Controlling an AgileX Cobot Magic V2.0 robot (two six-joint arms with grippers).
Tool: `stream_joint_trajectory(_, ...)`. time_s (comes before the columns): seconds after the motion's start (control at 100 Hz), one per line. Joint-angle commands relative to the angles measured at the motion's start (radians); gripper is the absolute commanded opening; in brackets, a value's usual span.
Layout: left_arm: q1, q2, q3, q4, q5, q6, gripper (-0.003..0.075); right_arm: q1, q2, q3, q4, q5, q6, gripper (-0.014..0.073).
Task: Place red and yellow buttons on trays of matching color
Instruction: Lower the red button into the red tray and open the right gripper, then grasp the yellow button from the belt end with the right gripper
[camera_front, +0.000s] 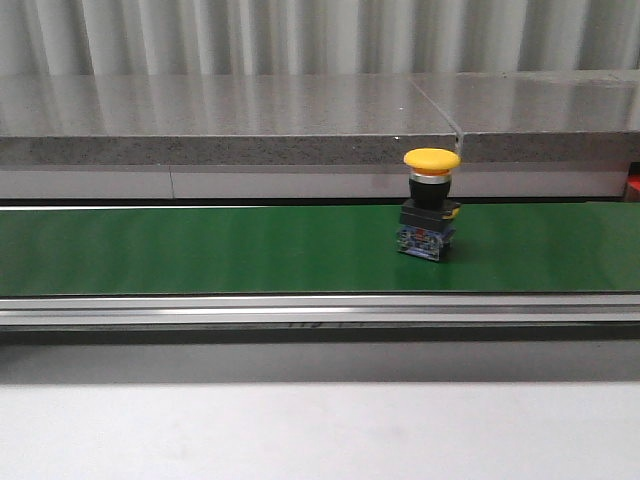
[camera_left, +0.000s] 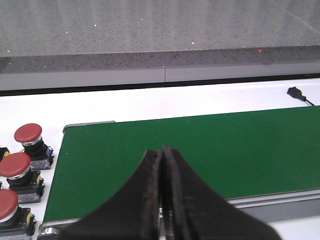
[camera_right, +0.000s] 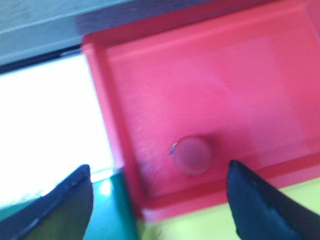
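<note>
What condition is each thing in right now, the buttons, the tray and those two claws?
yellow button: upright on green belt, untouched
three red buttons: upright beside belt end
red button: lying in red tray
left gripper: shut, empty
right gripper: open above tray

A green conveyor belt (camera_front: 200, 250) runs left to right across the middle of the scene, edged on its near side by a metal rail (camera_front: 300, 310). Nearest the camera lies a pale grey desk (camera_front: 300, 430) surface. Beyond the belt stands a speckled grey stone ledge (camera_front: 220, 110) with a polished, reflective top and a visible seam toward the right. A corrugated light metal wall (camera_front: 300, 35) closes the far side. A black cable (camera_left: 299, 95) lies on the white surface past the belt. Lighting is even and diffuse.
</note>
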Motion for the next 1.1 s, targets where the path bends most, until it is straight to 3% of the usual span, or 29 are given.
stream_joint_trajectory(0.0, -0.006, 0.003, -0.025, -0.008, -0.076, -0.007, -0.002, 0.031, -0.086, -0.034, 0.006, 0.05, -0.03, 0.0549)
stream_joint_trajectory(0.27, -0.006, 0.003, -0.025, -0.008, -0.076, -0.007, -0.002, 0.178, -0.169, 0.039, 0.006, 0.213, -0.086, 0.0549)
stream_joint_trajectory(0.62, -0.006, 0.003, -0.025, -0.008, -0.076, -0.007, -0.002, 0.39, -0.2, 0.253, 0.006, 0.192, -0.161, 0.0549)
stream_joint_trajectory(1.09, -0.006, 0.003, -0.025, -0.008, -0.076, -0.007, -0.002, 0.577, -0.142, 0.267, 0.007, 0.132, -0.212, 0.0549)
